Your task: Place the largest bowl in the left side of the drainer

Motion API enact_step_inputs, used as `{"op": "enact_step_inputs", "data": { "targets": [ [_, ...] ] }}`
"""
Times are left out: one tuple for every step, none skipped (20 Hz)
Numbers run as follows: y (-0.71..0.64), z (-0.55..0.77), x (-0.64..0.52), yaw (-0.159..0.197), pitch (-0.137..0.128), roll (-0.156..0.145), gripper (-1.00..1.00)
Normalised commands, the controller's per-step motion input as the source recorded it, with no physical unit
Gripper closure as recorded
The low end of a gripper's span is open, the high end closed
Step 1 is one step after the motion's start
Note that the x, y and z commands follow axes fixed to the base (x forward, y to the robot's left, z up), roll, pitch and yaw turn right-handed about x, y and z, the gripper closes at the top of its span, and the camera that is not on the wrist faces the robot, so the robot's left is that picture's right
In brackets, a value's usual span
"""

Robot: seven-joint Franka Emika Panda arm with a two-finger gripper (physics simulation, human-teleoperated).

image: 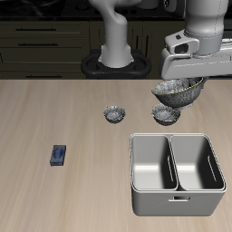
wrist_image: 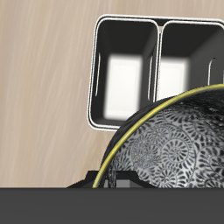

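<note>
My gripper [image: 188,83] is shut on the rim of the largest bowl [image: 178,91], a wide grey-silver speckled bowl, and holds it tilted in the air above the table, behind the drainer. The bowl fills much of the wrist view [wrist_image: 171,144], with its yellowish rim showing. The drainer [image: 133,172], a light-grey two-compartment basin with a small front handle, stands near the table's front edge. Both compartments are empty. It also shows in the wrist view [wrist_image: 94,79] beyond the bowl. My fingers are partly visible at the bottom of the wrist view.
Two smaller speckled bowls stand on the table behind the drainer, one [image: 164,113] just below the held bowl and one [image: 113,113] farther off. A small blue block [image: 59,155] lies far from the drainer. The robot's base [image: 116,56] stands at the back.
</note>
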Motion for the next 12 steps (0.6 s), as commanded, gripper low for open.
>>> {"op": "enact_step_inputs", "data": {
  "targets": [
    [0.08, 0.11, 0.17, -0.011, 0.019, -0.006, 1.0],
    [0.1, 0.15, 0.26, -0.018, -0.007, -0.03, 1.0],
    [0.07, 0.06, 0.12, 0.012, -0.007, 0.023, 1.0],
    [0.19, 0.24, 0.6, 0.009, 0.004, -0.058, 1.0],
    [0.06, 0.03, 0.07, 0.009, -0.009, 0.021, 1.0],
    [0.13, 0.12, 0.29, 0.006, -0.018, -0.022, 1.0],
    [0.08, -0.01, 0.14, 0.009, 0.006, 0.025, 1.0],
    [0.11, 0.04, 0.34, 0.072, -0.026, -0.021, 1.0],
    [0.18, 0.0, 0.23, -0.079, 0.033, -0.001, 1.0],
    [0.14, -0.02, 0.19, 0.033, -0.012, 0.03, 1.0],
    [0.09, 0.01, 0.11, -0.026, -0.003, -0.008, 1.0],
    [0.33, -0.06, 0.28, 0.042, -0.015, 0.039, 1.0]
  ]
}}
